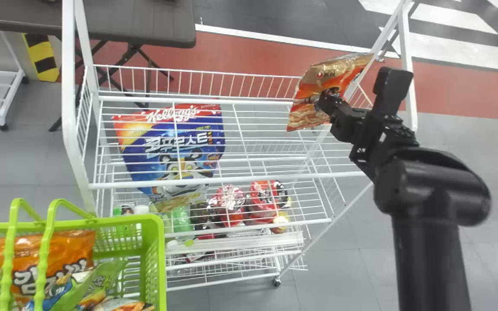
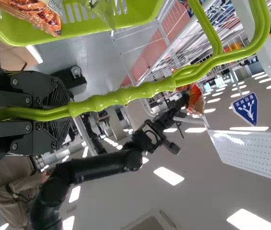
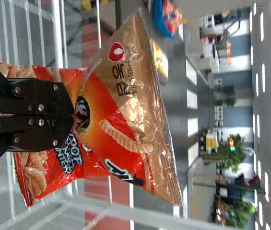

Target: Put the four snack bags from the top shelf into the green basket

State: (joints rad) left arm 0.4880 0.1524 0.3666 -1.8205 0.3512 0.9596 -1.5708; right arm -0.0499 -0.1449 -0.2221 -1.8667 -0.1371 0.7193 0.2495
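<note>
Your right gripper [image 1: 326, 100] is closed on the red and gold snack bag [image 1: 308, 110], at the right end of the white rack [image 1: 68, 86]. Your left gripper [image 2: 69, 111] is closed around the handles [image 2: 125, 95] of the green basket [image 1: 154, 219], which contains an orange bag [image 1: 69, 246] (and also other bags [image 1: 111, 270]). You see a blue bag [image 1: 145, 160] behind the rack's wires.

Green basket [image 1: 161, 259] cut off by head view's left, bottom edges.
</note>
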